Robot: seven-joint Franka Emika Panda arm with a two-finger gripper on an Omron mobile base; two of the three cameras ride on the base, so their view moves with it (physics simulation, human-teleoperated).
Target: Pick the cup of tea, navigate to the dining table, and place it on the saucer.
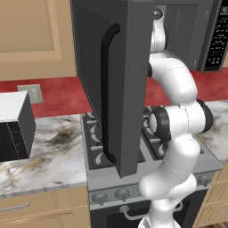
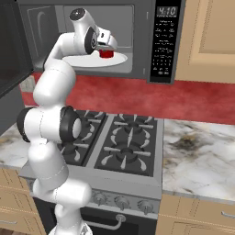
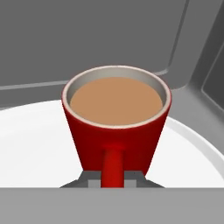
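Right base view, left to right: my one arm (image 2: 50,124) reaches into the open microwave (image 2: 137,41), where one red cup of tea (image 2: 106,53) stands on the white turntable plate (image 2: 121,59); my fingers (image 3: 113,180) are closed on its handle. The display (image 2: 166,11) reads 4:10.

The white arm (image 2: 50,133) rises from its base in front of the stove (image 2: 124,147), bends at a dark-ringed elbow over the burners, then climbs up and reaches forward into the open microwave (image 2: 151,41) above the stove. The wrist turns level, so the gripper (image 2: 106,51) points in over the white turntable plate (image 2: 92,61). The fingers (image 3: 133,177) are drawn in tight on either side of the handle of the cup of tea (image 3: 116,127), pinching it, with the hand sitting level just above the plate.
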